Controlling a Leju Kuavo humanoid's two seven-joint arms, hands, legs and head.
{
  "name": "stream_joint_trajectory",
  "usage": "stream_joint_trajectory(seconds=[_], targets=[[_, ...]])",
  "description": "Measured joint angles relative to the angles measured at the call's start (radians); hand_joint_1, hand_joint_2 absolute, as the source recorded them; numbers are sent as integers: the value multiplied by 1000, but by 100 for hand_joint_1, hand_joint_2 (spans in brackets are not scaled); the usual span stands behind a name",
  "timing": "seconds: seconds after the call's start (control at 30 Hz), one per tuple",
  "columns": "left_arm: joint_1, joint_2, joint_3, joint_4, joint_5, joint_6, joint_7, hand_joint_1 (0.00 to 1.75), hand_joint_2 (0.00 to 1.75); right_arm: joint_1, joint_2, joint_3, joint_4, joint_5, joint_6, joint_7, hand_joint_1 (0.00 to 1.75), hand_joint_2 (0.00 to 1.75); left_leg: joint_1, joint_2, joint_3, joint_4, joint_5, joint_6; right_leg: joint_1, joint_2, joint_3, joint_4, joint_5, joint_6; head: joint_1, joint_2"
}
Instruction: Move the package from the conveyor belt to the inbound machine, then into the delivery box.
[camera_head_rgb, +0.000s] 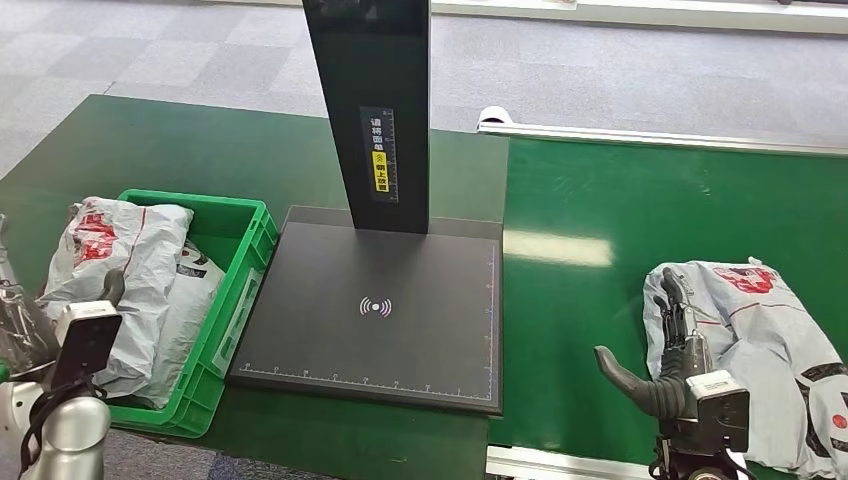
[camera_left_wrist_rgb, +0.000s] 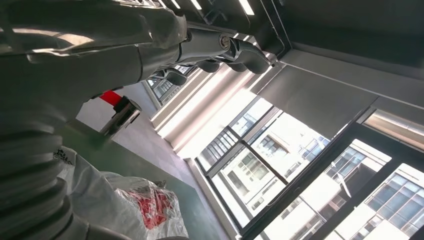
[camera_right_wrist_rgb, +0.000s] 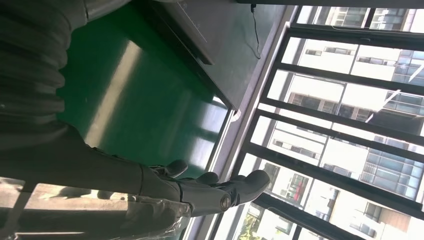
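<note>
Grey plastic mailer package with red print (camera_head_rgb: 770, 330) lies on the green conveyor belt (camera_head_rgb: 600, 300), right of the black inbound machine platform (camera_head_rgb: 375, 310). Right hand (camera_head_rgb: 672, 345) rests against the package's near-left edge, fingers (camera_head_rgb: 675, 300) spread, thumb apart, gripping nothing. Left hand (camera_left_wrist_rgb: 220, 47) empty, fingers slightly curled, beside the green plastic delivery box (camera_head_rgb: 240, 290) on the table, which holds similar grey bags (camera_head_rgb: 120, 270).

Package (camera_head_rgb: 770, 340) beside the right hand (camera_head_rgb: 672, 335) cut off by the picture's edge, its far side unseen; left hand (camera_left_wrist_rgb: 150, 45) too close to read its grasp; scanner post (camera_head_rgb: 370, 100) cropped above; label print (camera_head_rgb: 382, 155) too small to read
</note>
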Motion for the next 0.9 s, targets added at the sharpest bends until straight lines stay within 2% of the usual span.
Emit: stream_joint_trajectory(seconds=[0.2,0.33,0.53,0.77,0.9], targets=[[-3,-4,-8,-8,-53,90,-38,0,175,-5,-3,2,0,-5,-4,-2,0,175,0,0,0,0,0,0,0,0,0,0,0,0,0,0],[-2,-6,-13,-21,-3,125,-83,0,175,-12,-10,11,5,-16,-8,-6,0,175,0,0,0,0,0,0,0,0,0,0,0,0,0,0],[1,-12,-53,-52,191,52,-177,0,175,-26,-20,27,18,-29,-13,-11,0,175,0,0,0,0,0,0,0,0,0,0,0,0,0,0],[2,-17,-114,-82,242,39,-187,0,175,-42,-22,41,36,-30,-13,-12,0,175,0,0,0,0,0,0,0,0,0,0,0,0,0,0],[7,-10,-161,-124,352,16,-187,0,175,-53,-22,49,46,-30,-6,-12,0,175,0,0,0,0,0,0,0,0,0,0,0,0,0,0]])
